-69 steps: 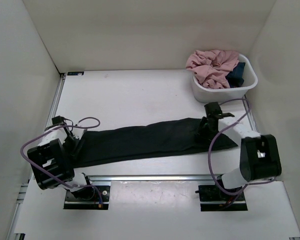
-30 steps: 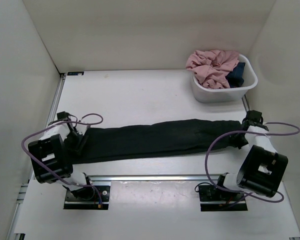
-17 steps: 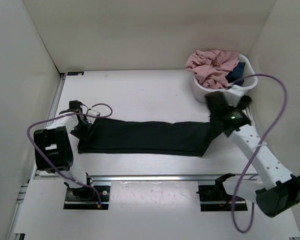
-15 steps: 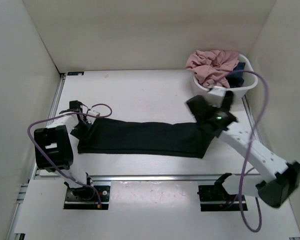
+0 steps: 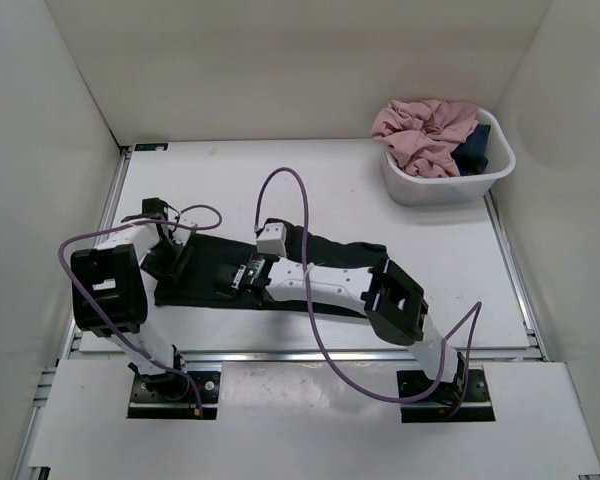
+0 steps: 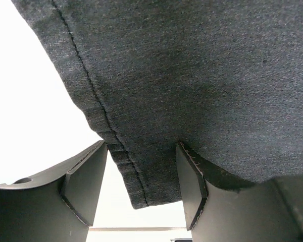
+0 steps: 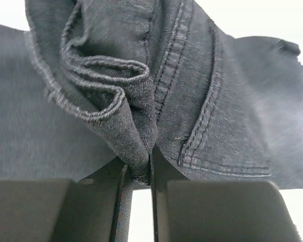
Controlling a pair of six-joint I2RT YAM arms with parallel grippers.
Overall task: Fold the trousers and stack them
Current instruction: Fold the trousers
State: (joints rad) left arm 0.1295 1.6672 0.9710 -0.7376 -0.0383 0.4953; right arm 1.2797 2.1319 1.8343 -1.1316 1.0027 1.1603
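The trousers point(image 5: 198, 278) lie on the table point(image 5: 280, 185), left of centre. The right gripper point(image 7: 139, 174) is clamped on a bunched fold of the fabric (stitched seams show just above the fingertips), held over a flat layer of the garment. The left gripper point(image 6: 141, 186) has its jaws apart, straddling a hemmed corner at the garment's left end without clamping it.

Right arm point(image 5: 330, 285) far across to the left, right pincer point(image 7: 140, 201) tight; left pincer point(image 6: 141, 186) wide, low.
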